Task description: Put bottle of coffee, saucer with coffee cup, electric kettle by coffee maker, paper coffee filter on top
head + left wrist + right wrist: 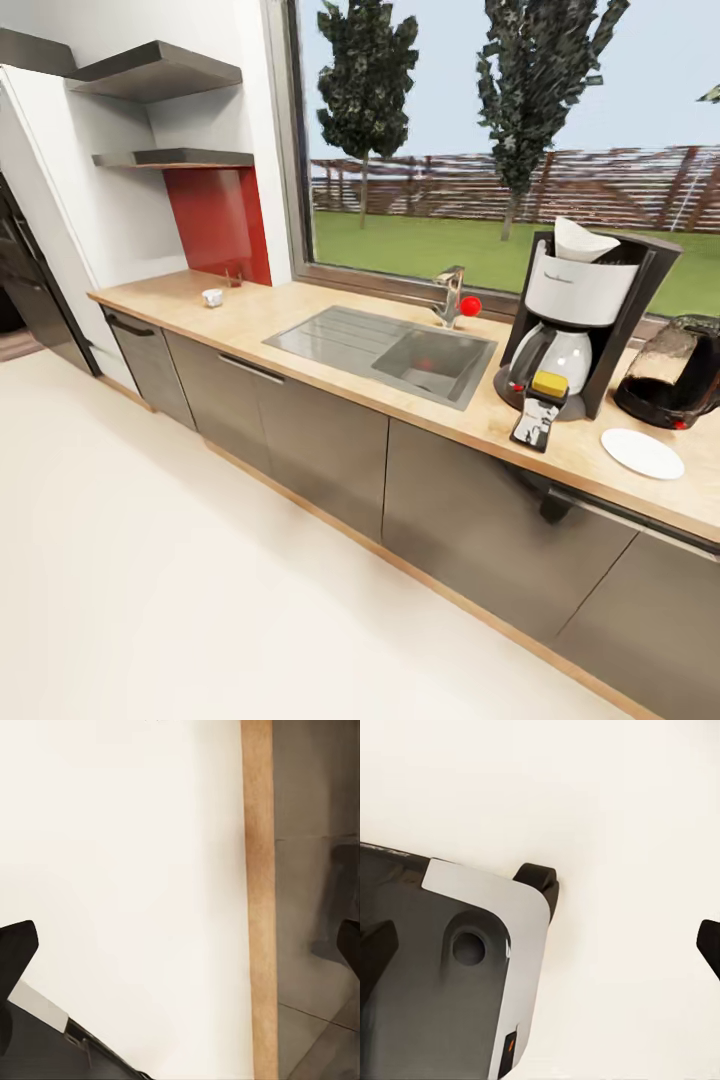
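coffee cup (212,297) sits far down counter (330,375) near its shelf-end corner, well apart from saucer (643,453) by front edge beside coffee maker (585,320). small, light, likely brittle; i'd pinch rim. my left gripper (180,945) and right gripper (540,945) both spread, empty.

- The countertop (330,375) is pale wood.
- The coffee maker (585,320) is black and white, with a white paper filter (580,242).
- The saucer (642,453) is white.
- The kettle (672,372) is black.
- The splashback panel (218,222) is red.
- The cabinets (320,440) are grey.
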`<state>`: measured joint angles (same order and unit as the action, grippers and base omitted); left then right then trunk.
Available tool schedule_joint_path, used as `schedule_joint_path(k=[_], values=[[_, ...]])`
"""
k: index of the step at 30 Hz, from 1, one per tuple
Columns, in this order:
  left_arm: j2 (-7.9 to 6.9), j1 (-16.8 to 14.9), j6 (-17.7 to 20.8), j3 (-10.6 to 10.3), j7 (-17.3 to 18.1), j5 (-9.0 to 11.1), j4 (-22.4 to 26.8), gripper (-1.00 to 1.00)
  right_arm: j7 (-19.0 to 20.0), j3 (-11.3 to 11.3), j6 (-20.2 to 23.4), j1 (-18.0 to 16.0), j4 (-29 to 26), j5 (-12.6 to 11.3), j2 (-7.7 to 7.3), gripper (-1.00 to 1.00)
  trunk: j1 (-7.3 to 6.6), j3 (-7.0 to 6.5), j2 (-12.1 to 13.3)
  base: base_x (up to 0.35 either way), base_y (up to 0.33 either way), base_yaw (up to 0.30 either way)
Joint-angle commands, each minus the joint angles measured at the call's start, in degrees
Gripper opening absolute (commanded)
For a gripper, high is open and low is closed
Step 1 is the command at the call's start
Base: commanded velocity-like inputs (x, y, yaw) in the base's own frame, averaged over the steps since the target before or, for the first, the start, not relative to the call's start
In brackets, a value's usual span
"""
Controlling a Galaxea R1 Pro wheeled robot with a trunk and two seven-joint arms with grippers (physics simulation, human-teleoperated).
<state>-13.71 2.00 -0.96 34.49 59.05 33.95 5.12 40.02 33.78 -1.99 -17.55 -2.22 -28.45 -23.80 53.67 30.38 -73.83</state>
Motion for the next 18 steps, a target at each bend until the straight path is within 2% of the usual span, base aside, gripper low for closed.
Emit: schedule_joint_path(k=[1,18], values=[[0.00,0.0,-0.1,-0.4,0.1,0.4,0.1,1.00,0.2,0.5,-0.2,0.0,0.0,-0.4,-0.02,1.00,0.00,-0.05,0.0,0.000,0.000,0.000],[0.00,0.0,-0.1,-0.4,0.1,0.4,0.0,1.00,0.2,0.5,-0.2,0.0,0.0,-0.4,-0.01,1.00,0.00,-1.55,0.0,0.000,0.000,0.000]])
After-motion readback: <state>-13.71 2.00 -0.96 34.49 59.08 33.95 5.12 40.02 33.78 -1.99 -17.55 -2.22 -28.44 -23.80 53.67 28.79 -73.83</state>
